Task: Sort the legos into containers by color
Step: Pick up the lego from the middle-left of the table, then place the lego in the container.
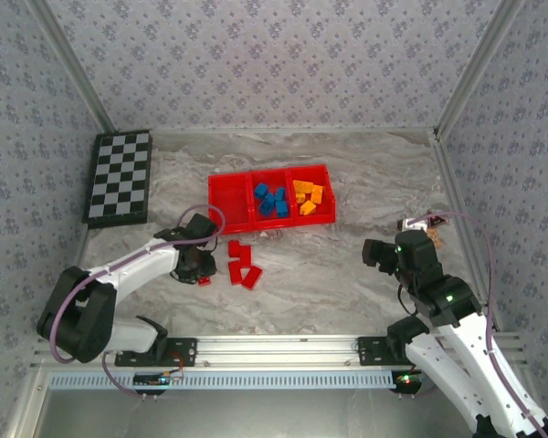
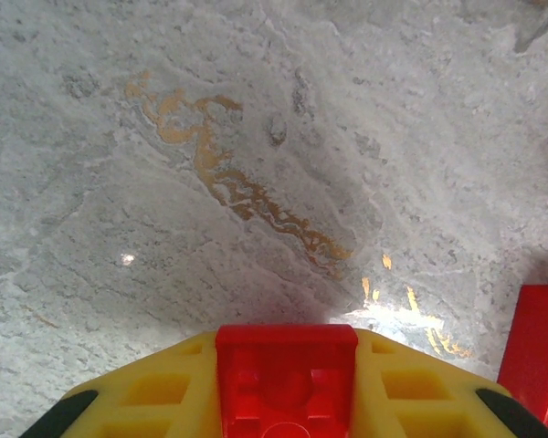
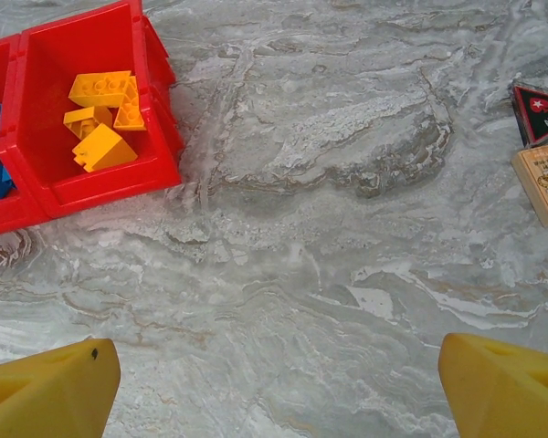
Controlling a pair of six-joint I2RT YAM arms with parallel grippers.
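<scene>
The left gripper (image 2: 286,411) was closed on a small red plastic brick (image 2: 286,365), low over the grey marbled tabletop (image 2: 256,137). Other loose red bricks (image 1: 243,265) lay between the bright red plastic tray (image 1: 226,196) and the near edge. The right gripper (image 3: 274,383) stood wide open.

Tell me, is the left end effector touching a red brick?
Touching. The left wrist view shows the red brick clamped inside the left end effector, no gap.

Several legos (image 1: 241,263) just before the tray (image 1: 228,203); checkerboard (image 1: 119,178) to its left.

Lab cell: patterned walls (image 1: 256,55), aluminium frame (image 1: 283,345).
</scene>
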